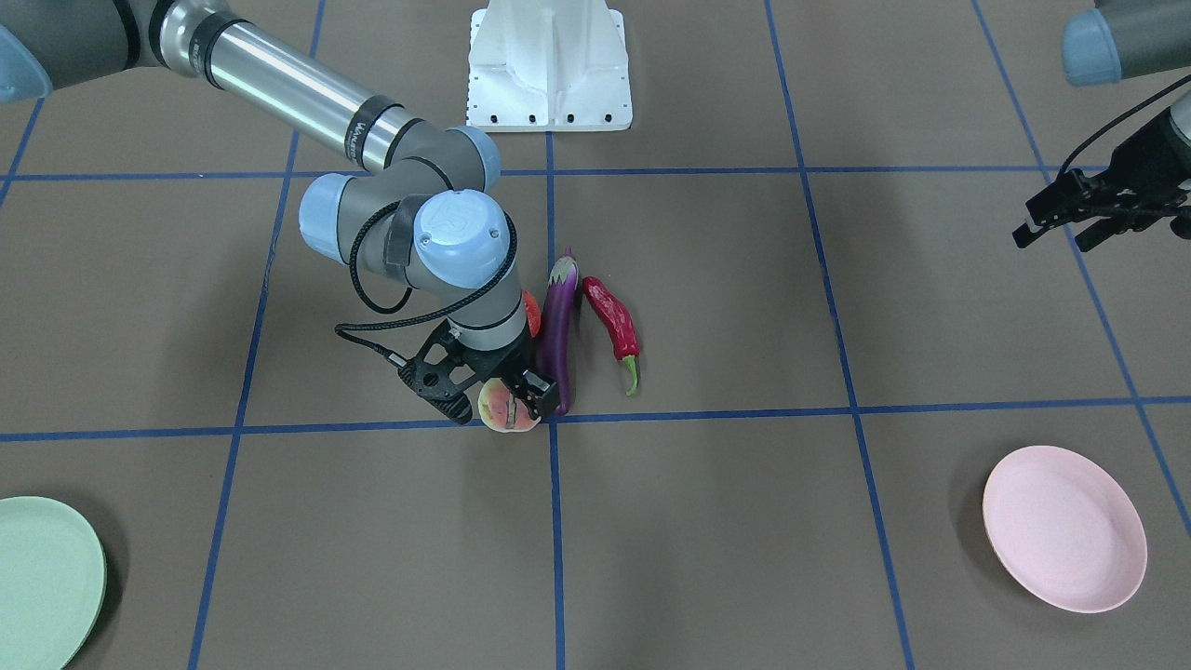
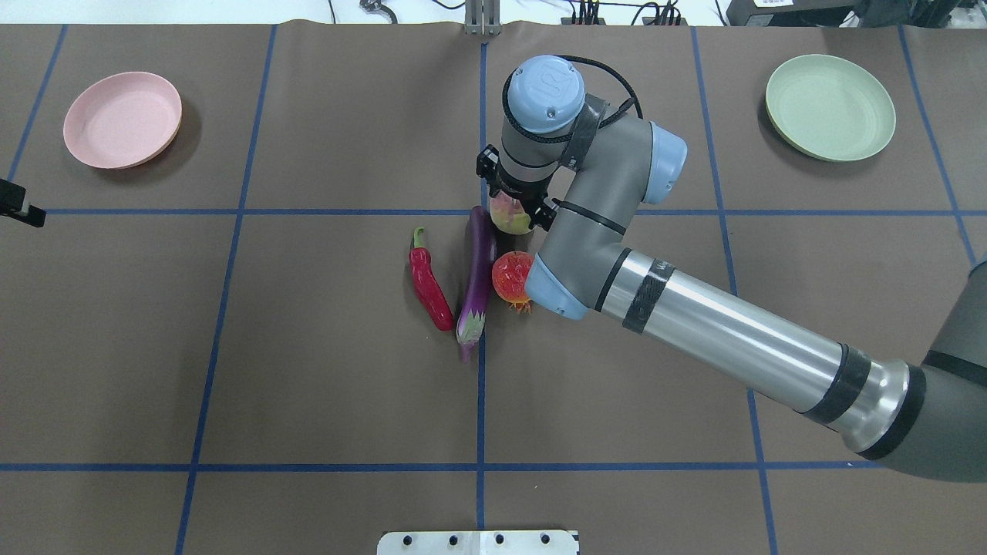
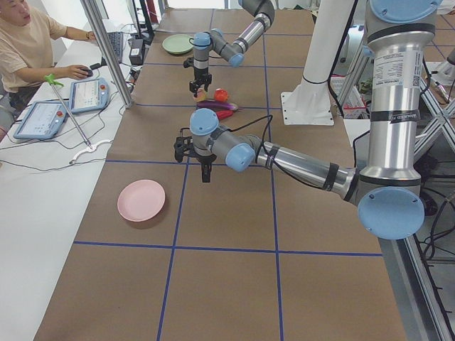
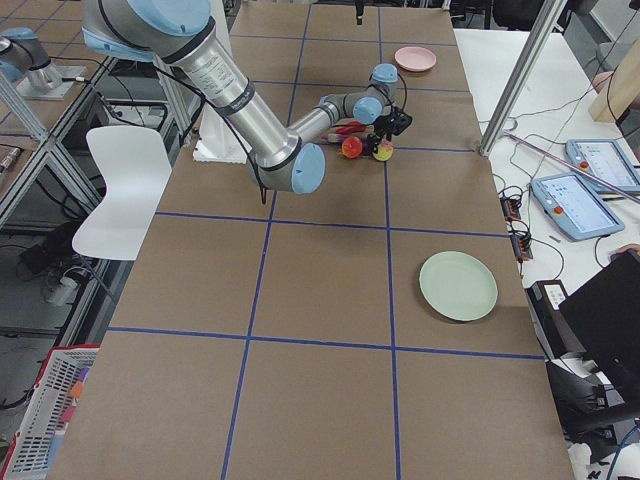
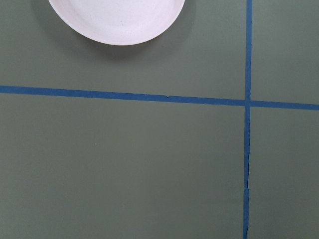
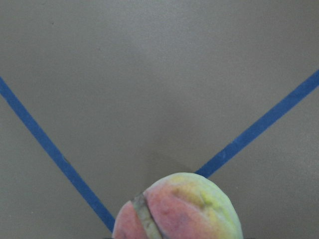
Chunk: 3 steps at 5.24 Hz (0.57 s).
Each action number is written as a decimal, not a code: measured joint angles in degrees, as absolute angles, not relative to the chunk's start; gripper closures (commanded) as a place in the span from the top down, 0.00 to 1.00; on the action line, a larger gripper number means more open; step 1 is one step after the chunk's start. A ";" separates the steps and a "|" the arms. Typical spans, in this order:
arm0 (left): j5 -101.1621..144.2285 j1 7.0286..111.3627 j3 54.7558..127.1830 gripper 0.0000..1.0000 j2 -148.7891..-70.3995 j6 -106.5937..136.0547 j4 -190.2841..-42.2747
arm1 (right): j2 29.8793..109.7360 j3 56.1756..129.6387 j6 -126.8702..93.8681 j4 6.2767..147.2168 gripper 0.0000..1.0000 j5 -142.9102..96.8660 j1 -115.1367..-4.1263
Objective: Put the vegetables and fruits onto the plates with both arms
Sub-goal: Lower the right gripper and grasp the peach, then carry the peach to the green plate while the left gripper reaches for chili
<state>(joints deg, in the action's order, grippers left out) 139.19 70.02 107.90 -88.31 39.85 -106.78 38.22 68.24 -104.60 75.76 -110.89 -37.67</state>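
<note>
My right gripper (image 1: 507, 402) reaches down over the pale yellow-green and pink peach (image 1: 505, 409), its fingers against both sides of it, at table level. The peach fills the bottom of the right wrist view (image 6: 177, 209). Right behind it lie the round red pomegranate-like fruit (image 2: 510, 276), partly under my arm, the long purple eggplant (image 2: 478, 277) and the red chili pepper (image 2: 429, 289). My left gripper (image 1: 1053, 237) is open and empty, far off near the pink plate (image 2: 122, 119). The mint green plate (image 2: 830, 106) is empty on my right side.
The white base block (image 1: 549, 65) stands at the robot's edge of the table. Blue tape lines (image 2: 481, 424) divide the brown table cover. An operator (image 3: 28, 42) sits beside the table's far side with tablets (image 3: 85, 96).
</note>
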 measured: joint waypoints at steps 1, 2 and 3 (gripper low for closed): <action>139.15 69.59 108.28 1.00 -88.71 41.46 -106.79 | 38.36 68.36 -103.85 75.57 0.00 -110.81 -37.83; 139.14 68.64 108.69 1.00 -90.03 44.36 -106.76 | 38.76 69.83 -102.00 75.63 0.00 -111.49 -39.70; 139.10 66.56 108.75 1.00 -92.70 49.82 -106.72 | 40.25 72.31 -98.60 75.97 0.00 -114.06 -43.84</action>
<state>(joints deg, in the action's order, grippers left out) 139.10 66.56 108.75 -92.70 49.82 -106.72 40.25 72.31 -98.60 75.97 -114.06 -43.84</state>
